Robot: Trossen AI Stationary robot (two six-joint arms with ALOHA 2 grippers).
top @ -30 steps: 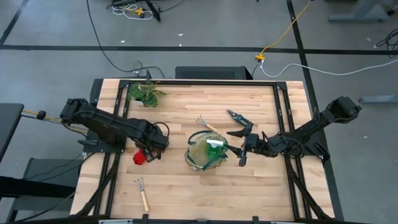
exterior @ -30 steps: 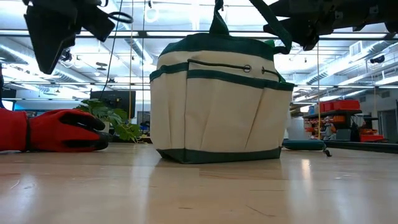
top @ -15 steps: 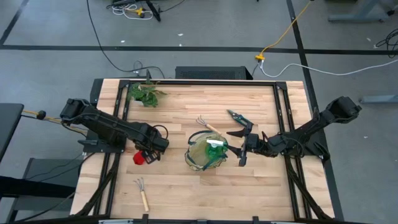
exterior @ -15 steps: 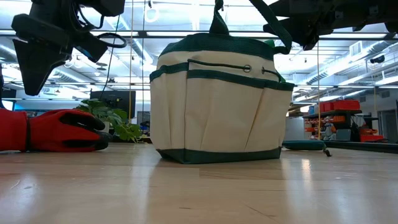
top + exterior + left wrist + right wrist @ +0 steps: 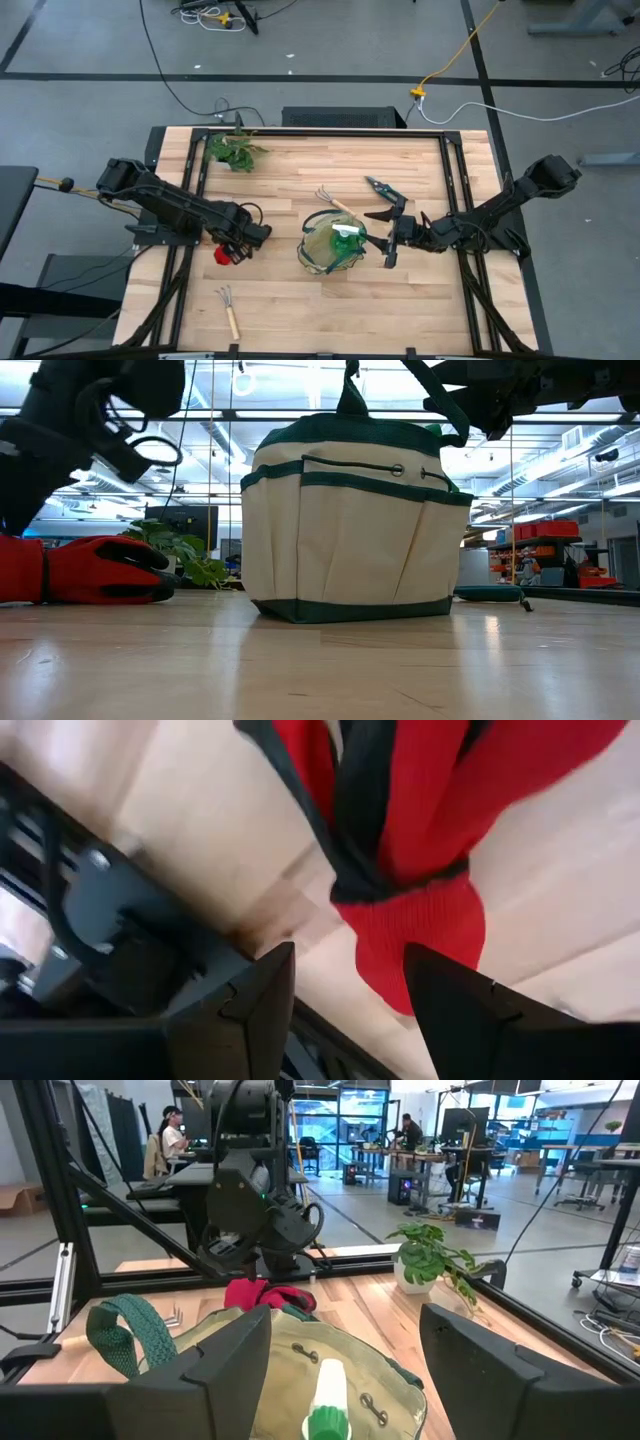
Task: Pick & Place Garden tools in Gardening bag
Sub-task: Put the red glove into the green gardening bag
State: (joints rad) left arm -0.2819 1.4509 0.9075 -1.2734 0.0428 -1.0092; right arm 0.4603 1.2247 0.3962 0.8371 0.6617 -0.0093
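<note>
Left tool (image 5: 345, 1010), fingers spread, hangs low over the red gloves (image 5: 400, 830), whose ends are cut off in the wrist view. Right tool (image 5: 390, 232), fingers spread, empty, hovers beside the gardening bag (image 5: 333, 243) at mid-surface (image 5: 290, 300); bag contents partly hidden. Beyond lie pruning shears (image 5: 383, 187).

**Item Count: Table Contents**

Two wooden-handled rakes are lying on the table: rake one (image 5: 229, 310) near the front edge, rake two (image 5: 331, 201) beside the bag. One gardening bag (image 5: 334, 245) is standing at centre. One pair of pruning shears (image 5: 381, 186), one bundle of red gloves (image 5: 224, 254) and one leafy plant (image 5: 232, 151) are showing. Only the left arm is moving.
</note>
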